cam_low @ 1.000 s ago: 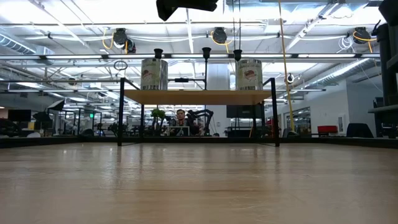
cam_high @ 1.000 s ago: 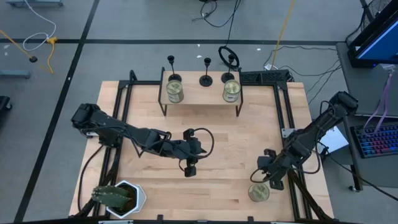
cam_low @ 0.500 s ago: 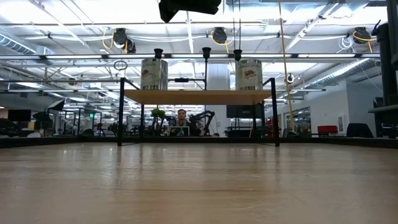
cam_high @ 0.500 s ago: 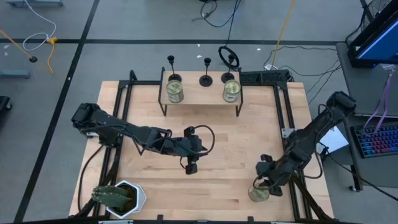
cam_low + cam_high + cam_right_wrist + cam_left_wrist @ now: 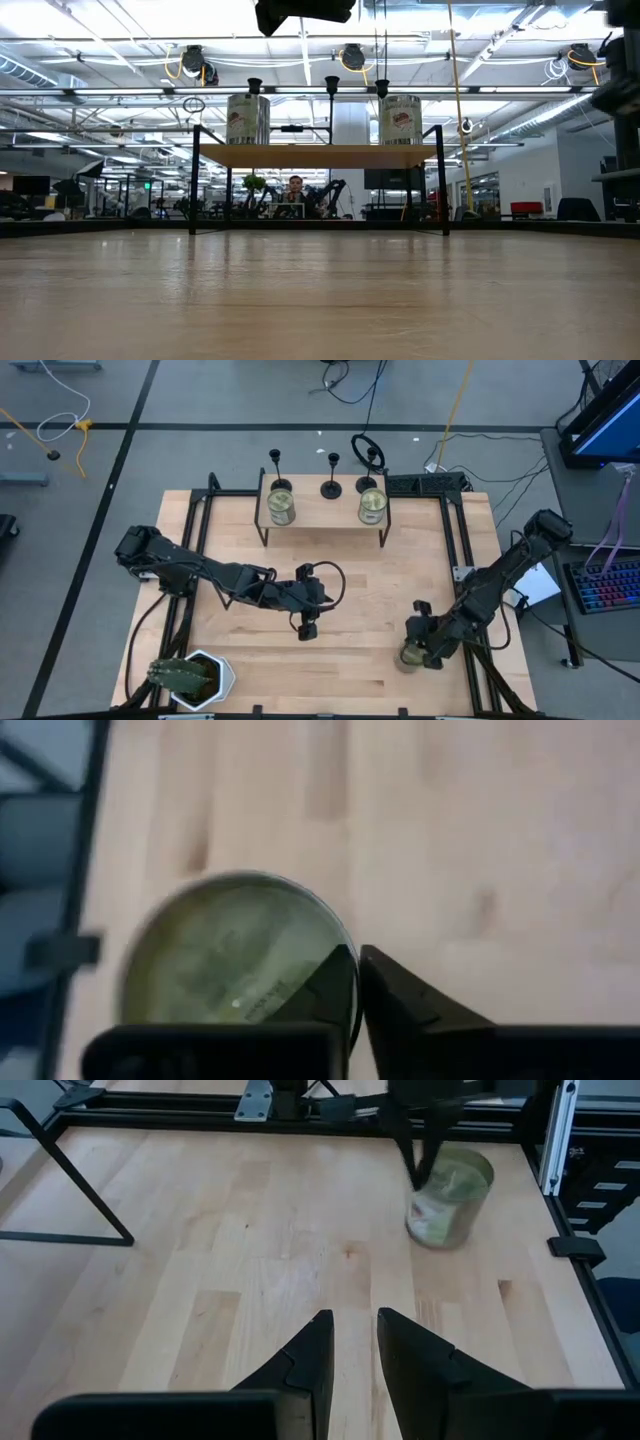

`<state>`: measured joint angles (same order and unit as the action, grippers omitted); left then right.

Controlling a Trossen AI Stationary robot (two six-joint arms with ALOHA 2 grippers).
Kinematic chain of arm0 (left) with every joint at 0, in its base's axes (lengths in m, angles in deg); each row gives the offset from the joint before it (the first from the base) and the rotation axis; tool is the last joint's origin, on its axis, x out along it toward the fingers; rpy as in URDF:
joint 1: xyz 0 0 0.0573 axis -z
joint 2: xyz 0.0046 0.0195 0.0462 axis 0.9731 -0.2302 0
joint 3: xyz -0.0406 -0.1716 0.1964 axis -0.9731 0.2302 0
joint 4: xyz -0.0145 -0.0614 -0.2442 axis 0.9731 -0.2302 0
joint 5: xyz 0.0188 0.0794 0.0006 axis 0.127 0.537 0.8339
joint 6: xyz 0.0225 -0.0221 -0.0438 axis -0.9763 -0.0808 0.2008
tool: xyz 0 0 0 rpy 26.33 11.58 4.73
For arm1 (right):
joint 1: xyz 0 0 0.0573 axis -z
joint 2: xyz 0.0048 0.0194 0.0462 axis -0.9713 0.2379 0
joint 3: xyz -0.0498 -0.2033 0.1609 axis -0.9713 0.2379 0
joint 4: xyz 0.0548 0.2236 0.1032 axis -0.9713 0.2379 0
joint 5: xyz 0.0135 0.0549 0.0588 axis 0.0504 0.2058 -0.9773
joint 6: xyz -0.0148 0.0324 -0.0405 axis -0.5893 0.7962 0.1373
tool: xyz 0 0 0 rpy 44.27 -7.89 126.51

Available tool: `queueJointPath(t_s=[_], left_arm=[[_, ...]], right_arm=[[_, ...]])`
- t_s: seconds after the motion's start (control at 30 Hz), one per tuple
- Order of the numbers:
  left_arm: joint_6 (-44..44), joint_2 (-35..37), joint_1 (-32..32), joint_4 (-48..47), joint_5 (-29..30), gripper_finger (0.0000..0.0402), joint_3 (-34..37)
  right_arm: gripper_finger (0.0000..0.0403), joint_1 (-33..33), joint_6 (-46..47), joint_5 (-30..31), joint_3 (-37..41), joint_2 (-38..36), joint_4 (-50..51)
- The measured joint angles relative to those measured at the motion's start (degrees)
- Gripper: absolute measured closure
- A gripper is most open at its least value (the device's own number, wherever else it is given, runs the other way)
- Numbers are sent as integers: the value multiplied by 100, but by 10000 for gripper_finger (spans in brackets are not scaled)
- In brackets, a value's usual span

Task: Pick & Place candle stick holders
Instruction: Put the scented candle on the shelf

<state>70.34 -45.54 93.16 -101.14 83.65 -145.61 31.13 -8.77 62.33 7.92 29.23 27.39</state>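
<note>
Hovering right hand point(image 5: 412, 652), fingers nearly closed on the rim, grips the can point(image 5: 408, 657). Holders point(image 5: 331, 485) untouched.

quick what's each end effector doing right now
Left end effector: nearly shut, holding nothing, over the bare table.
Right end effector: shut, gripping the rim of the greenish can.

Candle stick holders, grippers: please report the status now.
Left gripper mid-table, nearly shut, empty. Right gripper shut on the rim of a can. Three candle stick holders untouched on the shelf.
</note>
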Motion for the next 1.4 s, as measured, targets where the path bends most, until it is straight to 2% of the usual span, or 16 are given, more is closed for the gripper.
queueJointPath(t_s=[0.17, 0.37, 0.4, 0.5, 0.6, 0.73, 0.93, 1.1, 1.4], left_arm=[[-105, 0, 0, 1, 0, 314, 0], [-313, 0, -25, 30, 4, 314, 0], [-307, 0, -38, 31, 4, 314, 0], [-306, 0, -58, 33, 5, 314, -2], [-308, 0, -74, 33, 15, 314, -2], [-456, 0, -74, 42, 313, 314, -2], [-423, 0, -157, 40, 568, 314, -2], [-113, 0, -271, 19, 601, 314, -2], [-5, 0, -466, -49, 588, 314, -4]], right_arm=[[395, 374, -519, 520, 7, 5, -434], [399, 1455, -2308, 774, 0, 0, -2172], [400, 1674, -2535, 774, 0, 2, -2451], [400, 2357, -3323, 270, -82, 5, -2981], [401, 2997, -3597, 45, -154, 154, -2851], [402, 3825, -3815, -111, -229, 605, -2330], [402, 4649, -4039, -602, -556, 1255, -2297], [400, 5061, -4115, -1288, -641, 1553, -2286], [389, 5372, -4370, -1311, -655, 1786, -2365]])
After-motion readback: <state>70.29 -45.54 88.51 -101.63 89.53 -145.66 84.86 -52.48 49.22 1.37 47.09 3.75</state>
